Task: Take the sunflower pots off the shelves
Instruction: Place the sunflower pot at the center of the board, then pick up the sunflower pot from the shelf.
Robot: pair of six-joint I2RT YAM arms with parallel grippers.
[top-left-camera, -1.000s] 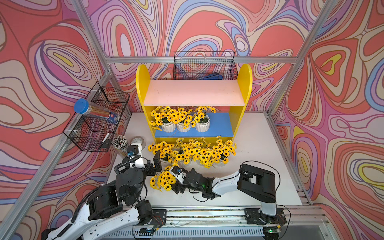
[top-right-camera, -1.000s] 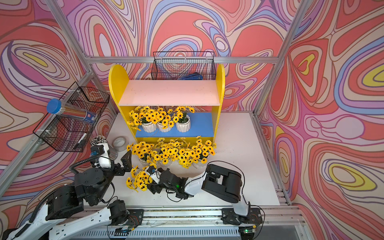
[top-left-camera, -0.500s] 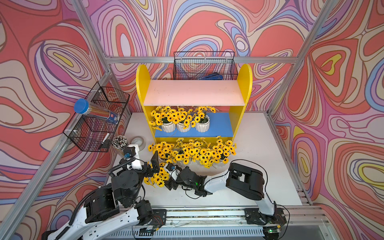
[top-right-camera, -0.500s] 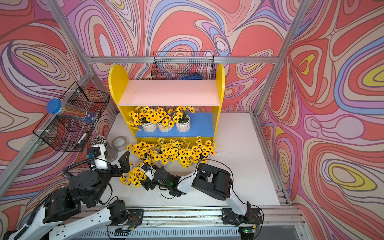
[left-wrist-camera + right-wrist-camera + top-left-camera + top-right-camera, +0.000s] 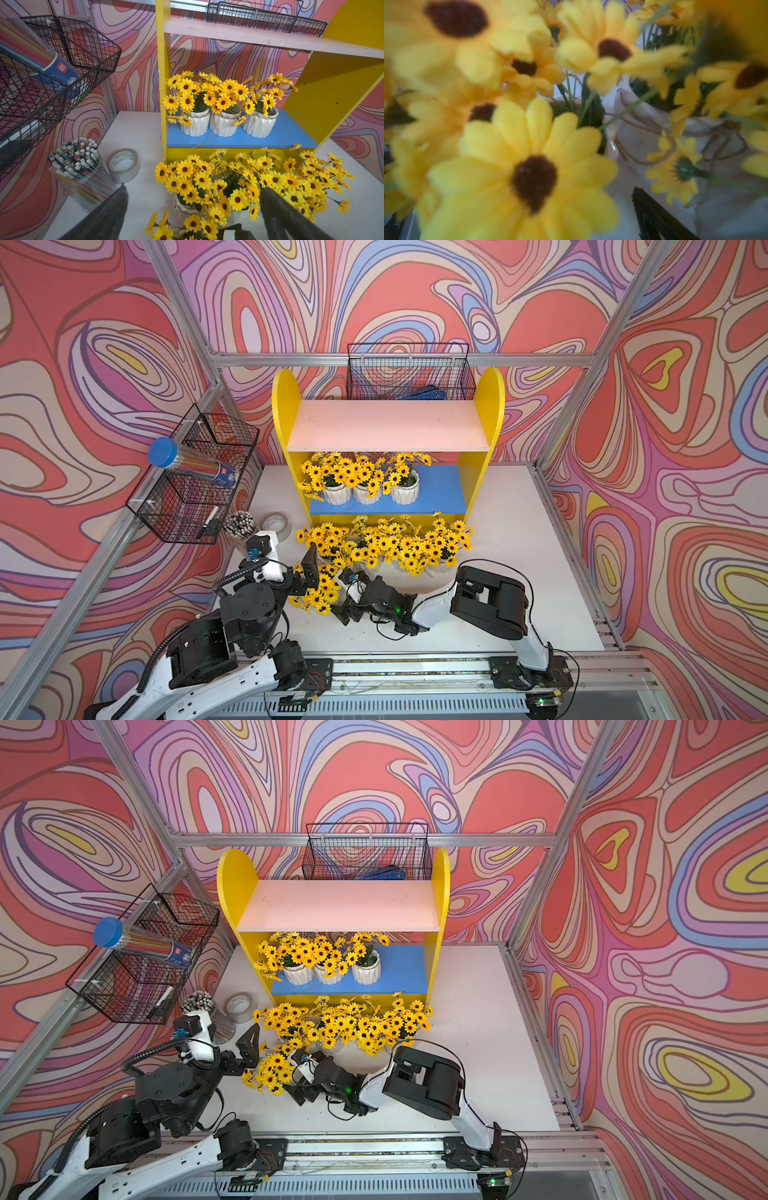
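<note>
My left pincer [image 5: 193, 187] gapes wide, empty. Left wrist view shows 3 small white ribbed sunflower pots [image 5: 223, 124] on the blue board [image 5: 291, 137] of the yellow wooden shelves [image 5: 332, 83]. Right wrist view shows blurred blooms [image 5: 533, 180], white pots and 1 finger [image 5: 654, 218]; can't tell my right pincer [image 5: 338, 595] state.

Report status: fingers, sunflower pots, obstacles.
Left gripper fingers open. Right gripper beside flowers, state unclear. Three white ribbed ceramic sunflower pots on yellow wooden shelf's blue lower board. Other pots on white table crowd shelf front.
</note>
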